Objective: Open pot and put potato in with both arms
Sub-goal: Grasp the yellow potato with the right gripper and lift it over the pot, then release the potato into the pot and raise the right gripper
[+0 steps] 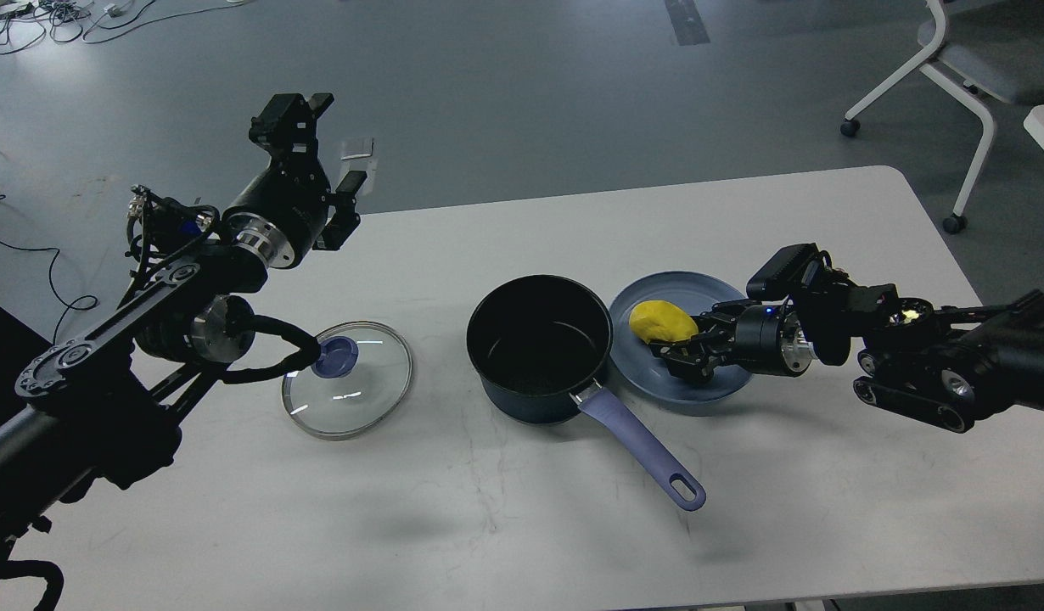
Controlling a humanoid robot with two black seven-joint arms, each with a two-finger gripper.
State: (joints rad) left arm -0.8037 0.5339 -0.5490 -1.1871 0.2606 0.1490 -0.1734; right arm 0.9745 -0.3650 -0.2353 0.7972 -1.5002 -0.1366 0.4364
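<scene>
Potato (663,322) to be lifted cleanly off the blue plate (658,386) and carried left over the pot rim; pot (539,346) already open, black interior bare, lavender handle (642,448) pointing near and right. Nearest, bare white table (505,526), with handle tip closest of all. Farther back, glass lid (349,378) lay flat at left, well apart from pot, knob up. Right gripper (692,342) reached in from the right, low over plate, fingers at potato's near right side; contact with it could not be told. Best done, by judgement: fingers squared across the short width of the oval, closed gently since smooth skin might slip, then raised straight up before any sideways travel, so as not to drag plate, which sat just beside pot and seemed to touch it. Release low inside pot, centred. Left gripper (335,157), farthest back at left, hung raised off table, fingers apart, holding nothing.
</scene>
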